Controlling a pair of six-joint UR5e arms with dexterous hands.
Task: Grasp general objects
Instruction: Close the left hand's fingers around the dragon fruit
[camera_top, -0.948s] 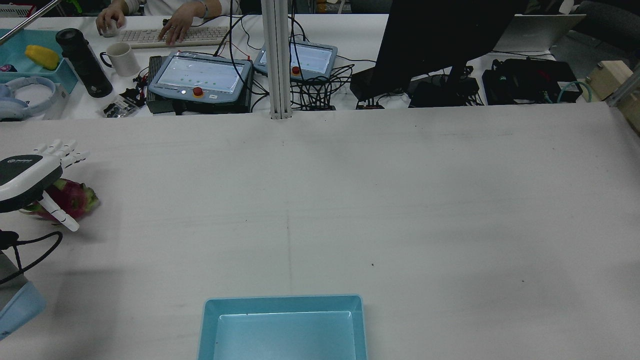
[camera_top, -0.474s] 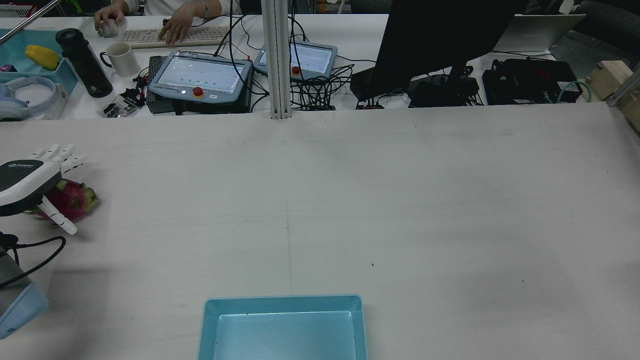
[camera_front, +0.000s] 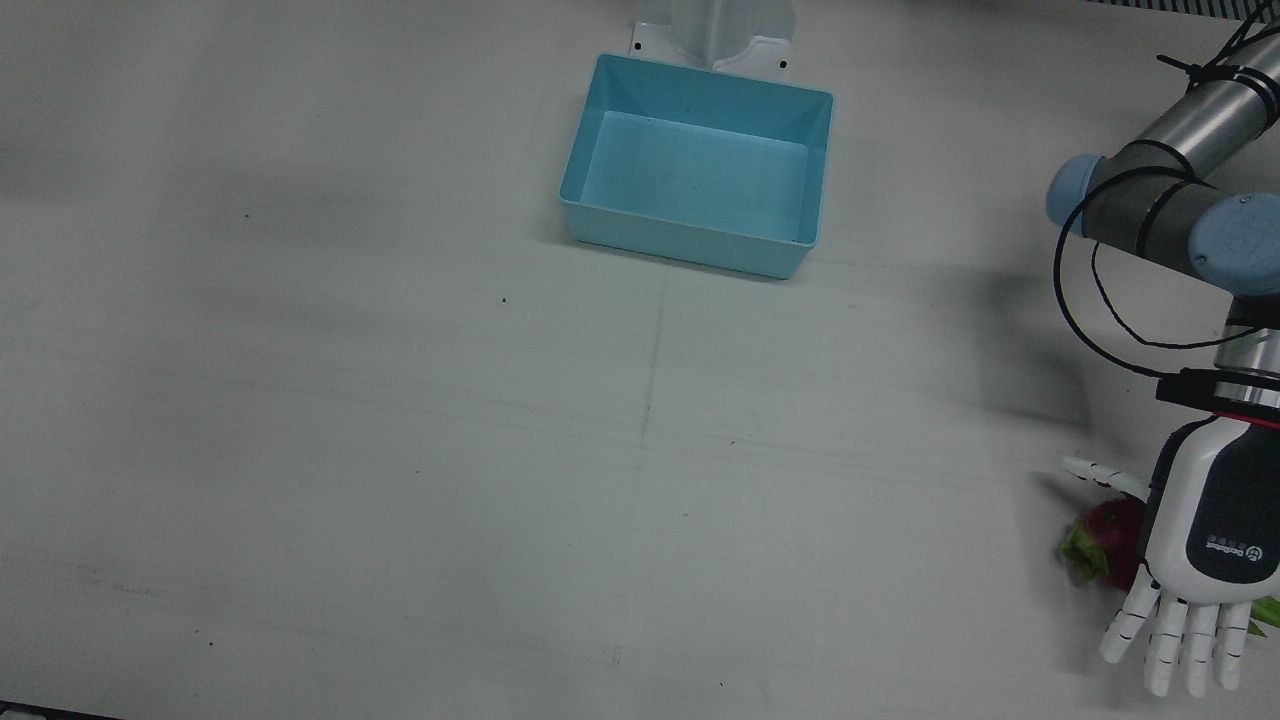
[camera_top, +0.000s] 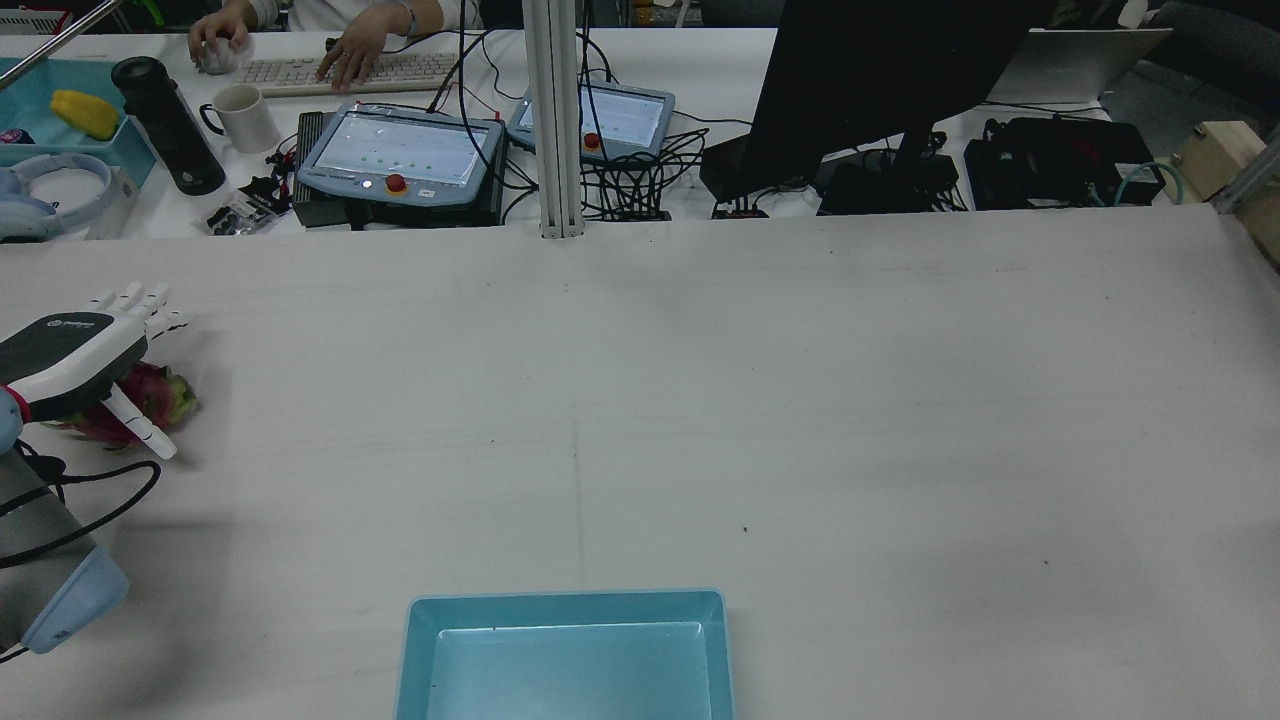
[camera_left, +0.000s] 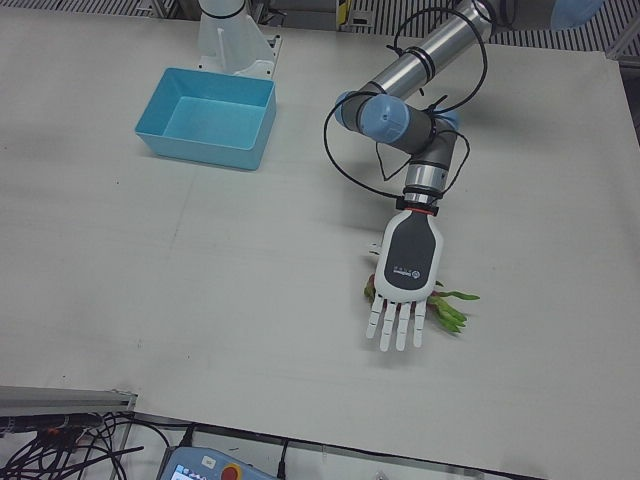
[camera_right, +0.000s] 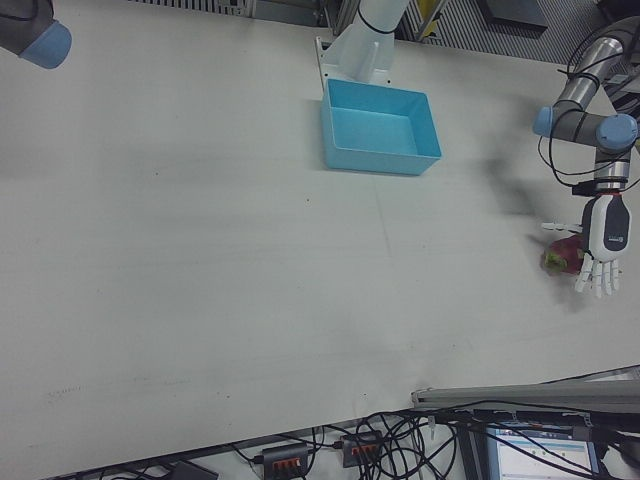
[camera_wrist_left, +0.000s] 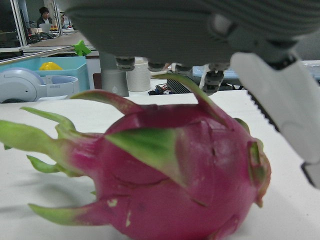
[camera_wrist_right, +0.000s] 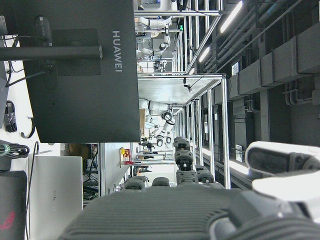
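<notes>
A pink dragon fruit (camera_front: 1102, 536) with green scales lies on the white table near the left edge of the rear view. My left hand (camera_front: 1203, 540) is tilted low over it, fingers straight and spread, thumb out to the side, holding nothing. In the rear view the fruit (camera_top: 162, 394) peeks out from under the hand (camera_top: 68, 353). The left hand view shows the fruit (camera_wrist_left: 175, 170) close beneath the palm (camera_wrist_left: 190, 30), not touching. My right hand (camera_wrist_right: 200, 210) shows only in its own view, raised off the table with nothing in it.
A light blue bin (camera_front: 700, 86) sits at the table's robot side, centre, with nothing inside. Beyond the far edge stand teach pendants (camera_top: 405, 150), a monitor (camera_top: 880, 80), cables, a mug, and a person's hands at a keyboard (camera_top: 345, 70).
My left hand has shifted slightly to the right over the dragon fruit while staying spread, and the arm's elbow has come further into view. The fruit has not moved.
</notes>
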